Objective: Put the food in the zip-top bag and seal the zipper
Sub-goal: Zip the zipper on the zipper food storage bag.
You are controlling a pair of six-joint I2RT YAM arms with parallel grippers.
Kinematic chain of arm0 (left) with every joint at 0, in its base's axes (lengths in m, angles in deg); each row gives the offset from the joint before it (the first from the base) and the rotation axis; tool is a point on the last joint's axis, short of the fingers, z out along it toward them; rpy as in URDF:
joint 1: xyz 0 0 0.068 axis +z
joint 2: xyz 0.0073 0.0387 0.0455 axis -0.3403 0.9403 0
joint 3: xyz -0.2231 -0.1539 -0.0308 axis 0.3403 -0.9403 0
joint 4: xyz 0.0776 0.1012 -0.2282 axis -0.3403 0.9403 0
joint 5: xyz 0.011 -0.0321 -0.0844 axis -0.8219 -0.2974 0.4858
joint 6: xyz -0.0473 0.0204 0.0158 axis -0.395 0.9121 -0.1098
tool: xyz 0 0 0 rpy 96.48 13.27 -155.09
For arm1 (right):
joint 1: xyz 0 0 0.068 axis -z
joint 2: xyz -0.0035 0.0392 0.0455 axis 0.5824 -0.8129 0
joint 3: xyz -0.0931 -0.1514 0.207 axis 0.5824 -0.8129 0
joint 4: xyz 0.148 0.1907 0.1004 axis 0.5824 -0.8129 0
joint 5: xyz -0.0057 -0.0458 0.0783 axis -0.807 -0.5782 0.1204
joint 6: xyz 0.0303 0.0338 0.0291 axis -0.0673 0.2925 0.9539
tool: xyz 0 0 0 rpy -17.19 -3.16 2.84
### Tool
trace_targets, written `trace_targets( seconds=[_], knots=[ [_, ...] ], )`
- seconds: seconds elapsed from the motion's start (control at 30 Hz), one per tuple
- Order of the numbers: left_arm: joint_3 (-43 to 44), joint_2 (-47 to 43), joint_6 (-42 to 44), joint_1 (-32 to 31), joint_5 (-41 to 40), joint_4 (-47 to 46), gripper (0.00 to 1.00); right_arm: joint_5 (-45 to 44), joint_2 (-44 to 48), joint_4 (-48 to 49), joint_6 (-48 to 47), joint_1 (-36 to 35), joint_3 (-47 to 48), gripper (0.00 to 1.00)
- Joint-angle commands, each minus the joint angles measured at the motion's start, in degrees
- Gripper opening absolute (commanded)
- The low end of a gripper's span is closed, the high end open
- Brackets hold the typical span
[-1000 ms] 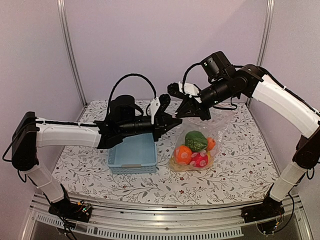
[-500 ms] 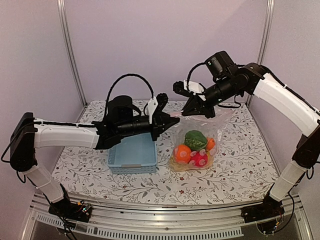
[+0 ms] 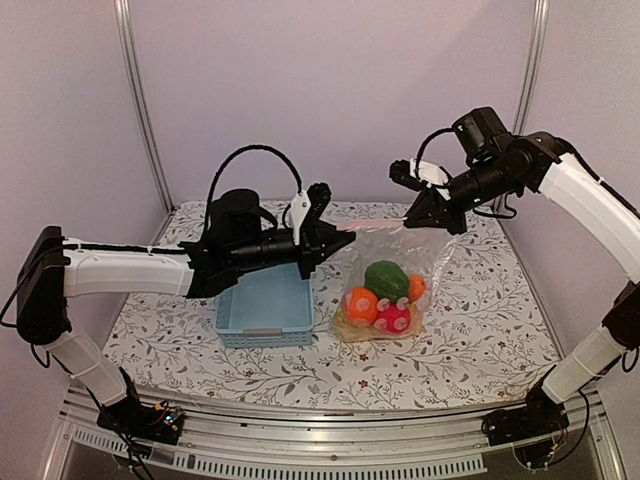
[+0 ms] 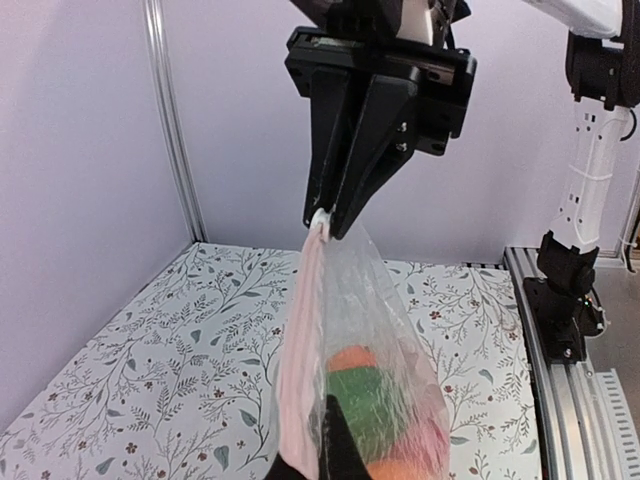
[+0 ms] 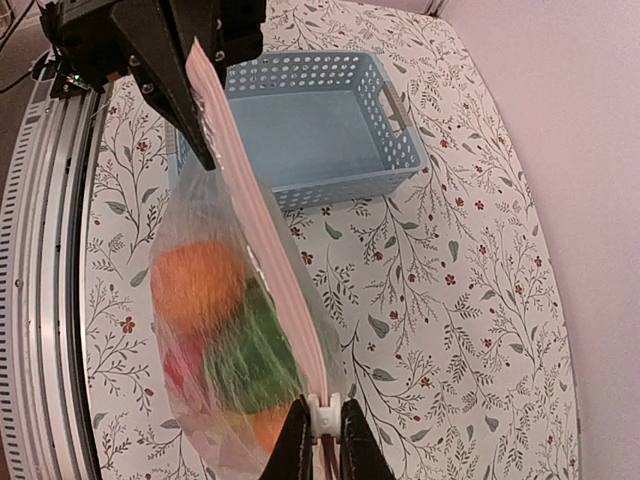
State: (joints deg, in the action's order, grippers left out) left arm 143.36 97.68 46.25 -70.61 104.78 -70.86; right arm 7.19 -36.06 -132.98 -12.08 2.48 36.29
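– Left gripper [image 3: 343, 237] state?
– Clamped on pale pink press-seal zipper strip [image 3: 378, 228], 9 o'clock end; right gripper [image 3: 412, 214] draws its white slider toward the 3 o'clock end.
– Progress?
– Glossy toy food [image 3: 385, 295] sits inside clear crinkly zip-top bag [image 3: 440, 255], hanging between them. Seal unconfirmed; judged outstanding.

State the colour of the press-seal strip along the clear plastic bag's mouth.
Pale pink; the thin straight strip shows best in the right wrist view.

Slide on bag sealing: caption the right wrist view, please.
Left gripper and right gripper hold the zipper taut; food sits in the zip-top bag near the basket.
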Motion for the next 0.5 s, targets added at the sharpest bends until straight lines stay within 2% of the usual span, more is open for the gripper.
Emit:
trace_targets(
  seconds=[0.0,0.47],
  knots=[
    [-1.2,-2.7,0.5,1.9,0.0,0.0,0.0,-5.4,3.3,-3.6,-1.8,5.3,-3.2,0.03],
    [-1.2,-2.3,0.6,3.2,0.0,0.3,0.0,-4.3,6.6,-3.8,-4.7,12.3,-8.9,0.04]
  ],
)
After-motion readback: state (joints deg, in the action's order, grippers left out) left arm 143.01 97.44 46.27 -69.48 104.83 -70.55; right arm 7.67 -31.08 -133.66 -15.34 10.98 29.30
